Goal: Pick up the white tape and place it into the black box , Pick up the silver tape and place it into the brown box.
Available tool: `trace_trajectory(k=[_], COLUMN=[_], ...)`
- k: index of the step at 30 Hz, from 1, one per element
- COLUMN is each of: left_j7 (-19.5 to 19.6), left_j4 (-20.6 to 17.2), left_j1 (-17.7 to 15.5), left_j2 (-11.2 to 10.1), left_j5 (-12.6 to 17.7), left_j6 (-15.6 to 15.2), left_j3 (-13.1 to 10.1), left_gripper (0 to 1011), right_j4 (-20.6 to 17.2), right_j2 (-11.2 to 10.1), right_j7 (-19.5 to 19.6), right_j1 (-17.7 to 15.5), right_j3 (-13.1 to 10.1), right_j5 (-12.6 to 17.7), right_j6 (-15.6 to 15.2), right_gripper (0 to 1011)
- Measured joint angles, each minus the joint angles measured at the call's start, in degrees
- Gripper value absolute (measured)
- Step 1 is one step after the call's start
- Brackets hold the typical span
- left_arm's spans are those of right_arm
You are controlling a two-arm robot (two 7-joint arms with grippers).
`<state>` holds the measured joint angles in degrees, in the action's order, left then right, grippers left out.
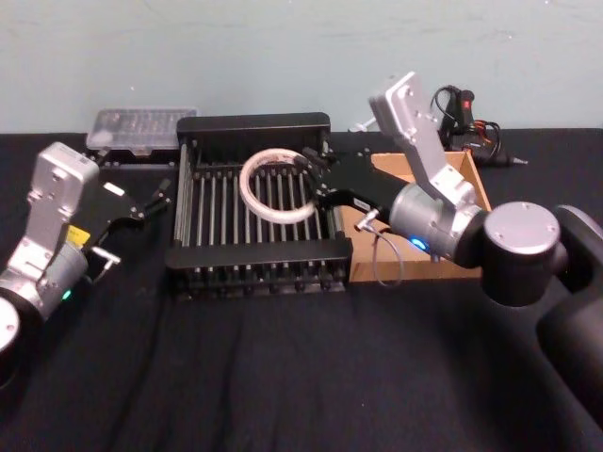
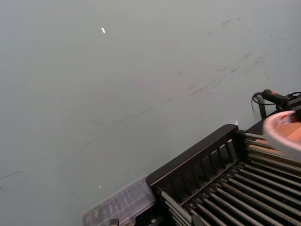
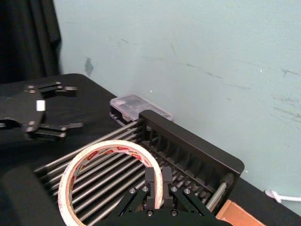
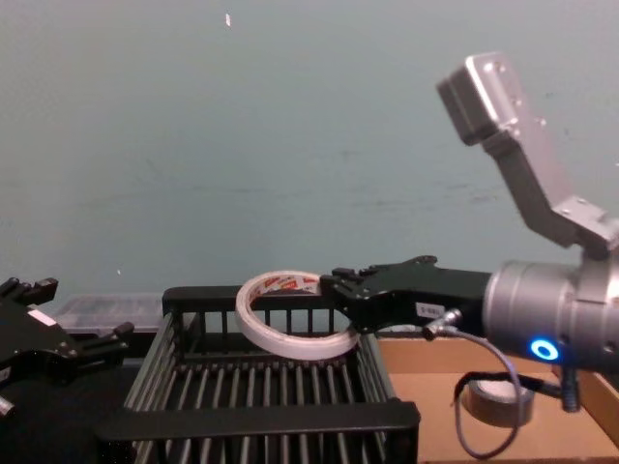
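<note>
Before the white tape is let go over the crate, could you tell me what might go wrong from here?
1. The right pincer pinches the white tape by one edge only, tilted above the black box; released from there, it may bounce or roll on the barred bottom.
2. The tape's right side sits near the box's right wall, so it could catch that rim.
3. The silver tape lies in the brown box under the right arm's dangling cable, which might snag it.
</note>
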<state>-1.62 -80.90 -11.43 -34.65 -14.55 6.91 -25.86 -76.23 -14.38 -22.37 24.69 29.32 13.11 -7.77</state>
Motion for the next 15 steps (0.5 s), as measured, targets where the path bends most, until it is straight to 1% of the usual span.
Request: trace_trajectory(k=[2, 3, 5, 8, 15], left_j7=[0.0, 0.0, 0.0, 0.0, 0.0], left_j4=[0.0, 0.0, 0.0, 0.0, 0.0], left_j1=[0.0, 0.0, 0.0, 0.0, 0.0], left_j2=[0.0, 0.0, 0.0, 0.0, 0.0], left_j5=[0.0, 0.0, 0.0, 0.0, 0.0], left_j6=[0.0, 0.0, 0.0, 0.0, 0.0], left_j3=[0.0, 0.0, 0.0, 0.0, 0.0], left_gripper=[1001, 1001, 1002, 1001, 1001], right_j4=[1.3, 2.7, 4.2, 7.7, 13.3], right_j2=[0.8, 1.6, 2.4, 4.4, 7.0], right_j7=[0.3, 0.7, 1.0, 1.7, 2.8], right_j1=[0.7, 1.5, 2.3, 4.0, 6.4], right_j3=[0.0, 0.0, 0.0, -0.1, -0.3], right_j5=[-0.4, -0.8, -1.1, -1.9, -3.4], right_j6=[-0.1, -0.1, -0.2, -0.1, 0.4], right_gripper=[99, 99, 99, 99, 99])
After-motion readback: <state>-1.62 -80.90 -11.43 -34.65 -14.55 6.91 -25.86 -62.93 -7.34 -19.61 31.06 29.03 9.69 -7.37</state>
